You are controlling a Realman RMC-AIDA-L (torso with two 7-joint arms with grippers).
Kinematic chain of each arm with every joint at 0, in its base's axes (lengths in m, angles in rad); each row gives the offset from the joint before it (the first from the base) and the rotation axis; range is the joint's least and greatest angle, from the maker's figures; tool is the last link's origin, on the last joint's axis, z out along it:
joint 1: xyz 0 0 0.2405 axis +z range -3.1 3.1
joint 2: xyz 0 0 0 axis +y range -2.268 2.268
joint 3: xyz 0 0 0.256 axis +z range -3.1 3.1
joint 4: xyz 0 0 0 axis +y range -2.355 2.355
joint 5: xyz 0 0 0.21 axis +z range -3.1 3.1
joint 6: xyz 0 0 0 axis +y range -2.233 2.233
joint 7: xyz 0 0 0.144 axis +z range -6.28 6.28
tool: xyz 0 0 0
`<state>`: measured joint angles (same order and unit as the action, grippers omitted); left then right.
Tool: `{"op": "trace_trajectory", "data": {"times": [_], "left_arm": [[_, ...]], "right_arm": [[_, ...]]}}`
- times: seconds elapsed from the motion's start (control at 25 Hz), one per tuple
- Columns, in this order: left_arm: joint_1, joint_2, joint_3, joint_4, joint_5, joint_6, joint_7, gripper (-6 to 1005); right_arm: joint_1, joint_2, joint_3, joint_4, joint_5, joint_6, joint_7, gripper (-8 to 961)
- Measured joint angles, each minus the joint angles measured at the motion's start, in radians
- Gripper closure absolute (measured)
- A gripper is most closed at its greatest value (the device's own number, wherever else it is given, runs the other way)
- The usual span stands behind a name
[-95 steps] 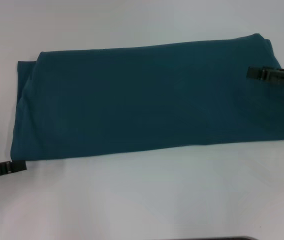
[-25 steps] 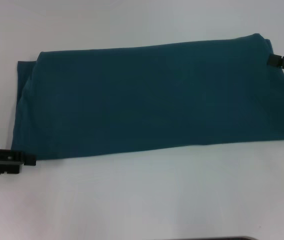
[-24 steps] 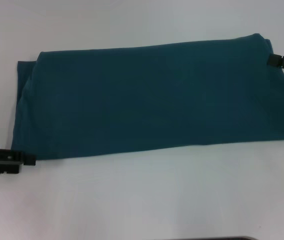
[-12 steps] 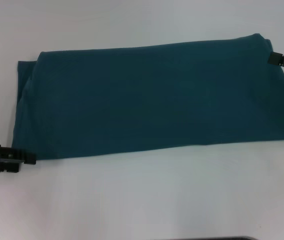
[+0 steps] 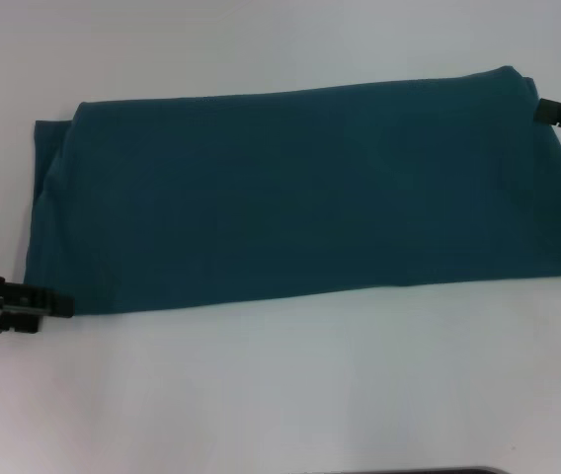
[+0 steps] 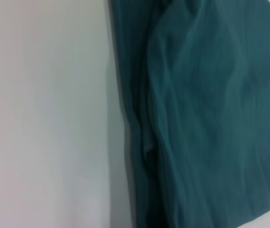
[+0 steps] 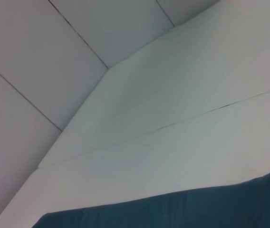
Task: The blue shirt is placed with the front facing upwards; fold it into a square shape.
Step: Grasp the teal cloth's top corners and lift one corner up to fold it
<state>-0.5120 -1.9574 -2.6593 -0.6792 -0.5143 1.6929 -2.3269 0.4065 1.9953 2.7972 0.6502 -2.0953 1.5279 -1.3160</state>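
The blue shirt (image 5: 300,193) lies on the white table (image 5: 290,385) as a long, plain teal rectangle running left to right; no lettering shows. Its left end has layered, slightly offset edges. My left gripper (image 5: 58,304) sits low at the shirt's near left corner, touching or just beside the hem. My right gripper (image 5: 542,112) is at the far right corner, right at the cloth's edge. The left wrist view shows the shirt's (image 6: 206,118) rumpled, layered edge against the table. In the right wrist view only a strip of the shirt (image 7: 173,213) shows.
White tabletop (image 5: 261,49) surrounds the shirt on the far and near sides. The shirt's right end reaches the head view's right border. A dark edge (image 5: 409,471) shows at the bottom of the head view. Pale panels with seams (image 7: 78,57) lie beyond the table.
The right gripper has drawn back from over the shirt's right end to its far right corner. The left gripper has come in and up slightly toward the near left corner. The shirt lies as before.
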Motion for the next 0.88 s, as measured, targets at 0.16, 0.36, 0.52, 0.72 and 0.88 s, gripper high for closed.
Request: {"op": "trace_trajectory", "data": {"times": [0.16,0.36,0.52,0.72,0.88], "left_arm": [[-0.005,0.003,-0.001,-0.009,-0.004,-0.004,0.0,216],[-0.022,0.005,-0.008,-0.011,-0.006,0.007,0.003,216],[-0.033,0.008,-0.006,-0.011,-0.006,0.008,0.003,216],[-0.036,0.008,-0.003,-0.011,-0.005,0.008,0.004,216],[-0.033,0.009,-0.003,-0.011,-0.005,0.011,0.004,215]], "right_arm": [[0.0,0.0,0.002,0.0,0.0,0.0,0.0,47],[0.001,0.0,0.003,0.002,0.0,0.0,0.0,48],[0.002,0.0,0.004,0.002,0.0,0.0,0.0,48],[0.003,0.0,0.004,0.002,0.001,-0.002,0.0,48],[0.004,0.0,0.004,0.002,0.002,-0.004,0.0,49]]}}
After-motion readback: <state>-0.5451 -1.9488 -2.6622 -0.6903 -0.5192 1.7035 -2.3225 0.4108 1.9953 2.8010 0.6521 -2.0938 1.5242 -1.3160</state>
